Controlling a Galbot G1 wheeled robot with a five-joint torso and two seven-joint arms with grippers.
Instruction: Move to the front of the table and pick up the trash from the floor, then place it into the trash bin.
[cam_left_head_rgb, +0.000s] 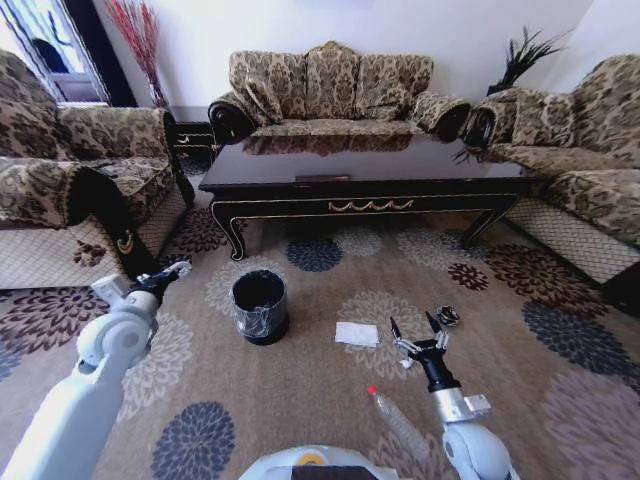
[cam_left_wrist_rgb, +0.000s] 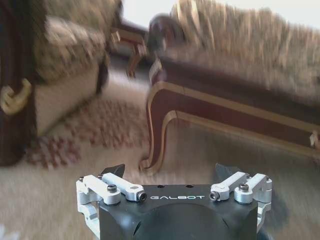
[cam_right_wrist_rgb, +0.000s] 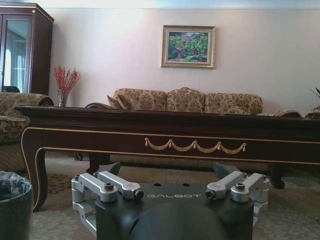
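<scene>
— Where's the robot got to?

— It's parked in front of the table (cam_left_head_rgb: 365, 178), both arms out over the floor (cam_left_head_rgb: 330, 290). The right gripper (cam_left_head_rgb: 419, 335) hangs well above the carpet with its jaws spread wide and nothing between them. The left gripper (cam_left_head_rgb: 172, 274) is off to the side near the armchair (cam_left_head_rgb: 70, 190); from its wrist view its jaws also stand apart and empty.

— And the trash?

— Four bits. A small crumpled white scrap lies by the right jaws. The white paper square (cam_left_head_rgb: 357, 334) lies flat just beside the right jaws, on the bin side of them. The small dark wrapper (cam_left_head_rgb: 448, 316) sits just past the jaws' outer tip, toward the table. The clear bottle (cam_left_head_rgb: 396, 420) lies behind the jaws, alongside the right forearm, nearer the robot's base.

— Which way does the bottle point?

— It's on its side, red cap (cam_left_head_rgb: 372, 390) toward the table and a little toward the bin, long axis slanting back toward the robot's right.

— How would you go about the pick?

— I'd judge the paper or wrapper the likeliest first target. For the paper, come straight down and pinch an edge, since it lies flat. For the bottle, turn the jaws across its long axis and close on the body.

— The trash bin?

— The trash bin (cam_left_head_rgb: 260, 307) stands upright, well to the left of the right jaws, liner over its rim.
</scene>
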